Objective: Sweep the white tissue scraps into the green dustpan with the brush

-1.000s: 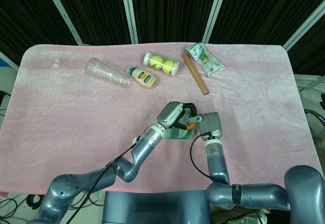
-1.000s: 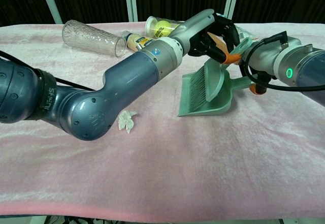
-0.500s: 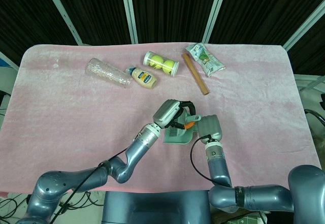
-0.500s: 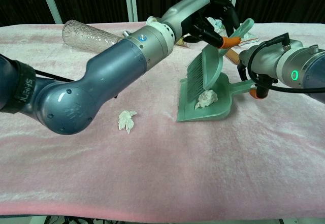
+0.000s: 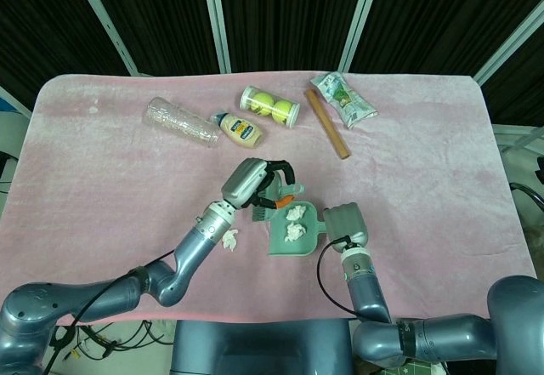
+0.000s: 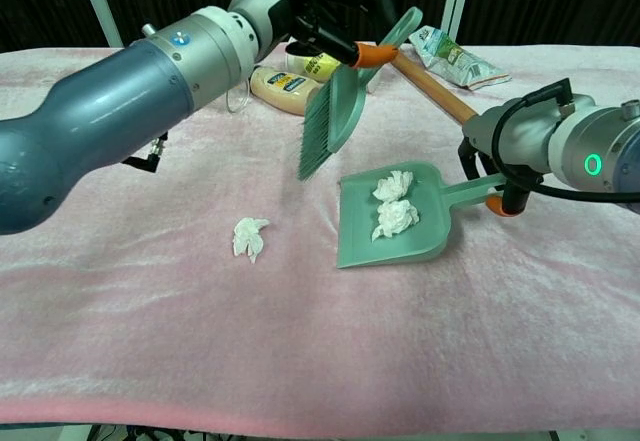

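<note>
Chest view: left robot hand (image 6: 335, 6) grips brush (image 6: 335, 111), raised above tabletop (image 6: 150, 341). Right robot hand (image 6: 520, 146) holds dustpan (image 6: 430, 246) handle. Two scraps (image 6: 390, 203) in dustpan; one scrap (image 6: 249, 236) left of dustpan. Risks: brush overshoots scrap, dustpan shifts, gathered scraps spill.

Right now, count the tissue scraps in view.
3: two tissue scraps lie in the green dustpan; one lies on the pink cloth to its left. None appears hidden.
</note>
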Motion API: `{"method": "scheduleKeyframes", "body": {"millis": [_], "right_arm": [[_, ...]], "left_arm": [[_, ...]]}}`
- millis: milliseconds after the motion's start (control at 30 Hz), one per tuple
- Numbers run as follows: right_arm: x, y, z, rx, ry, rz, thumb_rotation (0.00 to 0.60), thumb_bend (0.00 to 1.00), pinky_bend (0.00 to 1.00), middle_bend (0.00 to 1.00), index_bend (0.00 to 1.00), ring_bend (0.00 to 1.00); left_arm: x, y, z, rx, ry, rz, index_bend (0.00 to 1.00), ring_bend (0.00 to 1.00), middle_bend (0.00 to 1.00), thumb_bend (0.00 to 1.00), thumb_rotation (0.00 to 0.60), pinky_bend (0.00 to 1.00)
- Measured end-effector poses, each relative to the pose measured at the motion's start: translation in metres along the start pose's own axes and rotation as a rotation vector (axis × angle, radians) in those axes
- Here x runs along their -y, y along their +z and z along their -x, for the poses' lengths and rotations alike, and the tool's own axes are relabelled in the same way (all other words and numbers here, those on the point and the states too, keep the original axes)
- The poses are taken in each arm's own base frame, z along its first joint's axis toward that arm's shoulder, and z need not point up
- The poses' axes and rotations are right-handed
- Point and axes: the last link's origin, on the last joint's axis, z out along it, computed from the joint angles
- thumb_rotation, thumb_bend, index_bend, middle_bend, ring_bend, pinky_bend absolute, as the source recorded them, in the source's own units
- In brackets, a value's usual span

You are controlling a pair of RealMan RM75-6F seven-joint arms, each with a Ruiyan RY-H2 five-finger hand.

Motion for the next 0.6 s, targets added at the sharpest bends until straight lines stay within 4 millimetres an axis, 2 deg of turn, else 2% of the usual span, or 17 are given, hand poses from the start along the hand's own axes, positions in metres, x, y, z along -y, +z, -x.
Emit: {"method": "scheduleKeyframes", "body": {"millis": [300,600], "right_arm": [[0.009,-0.012,0.005,0.010,-0.002,-0.022,0.600,0.49,0.83,0.58,0.61,0.71],[0.018,-0.019,0.009,0.007,-0.017,-0.027,0.600,0.49,0.83,0.58,0.61,0.71]], "left_arm": [[0.013,-0.046,-0.010,0.026,-0.015,-0.066,0.63,0.89,0.63,0.37,0.600,1.00],[0.023,-0.077,-0.016,0.028,-0.032,-0.115,0.64,0.89,0.63,0.37,0.600,1.00]]}}
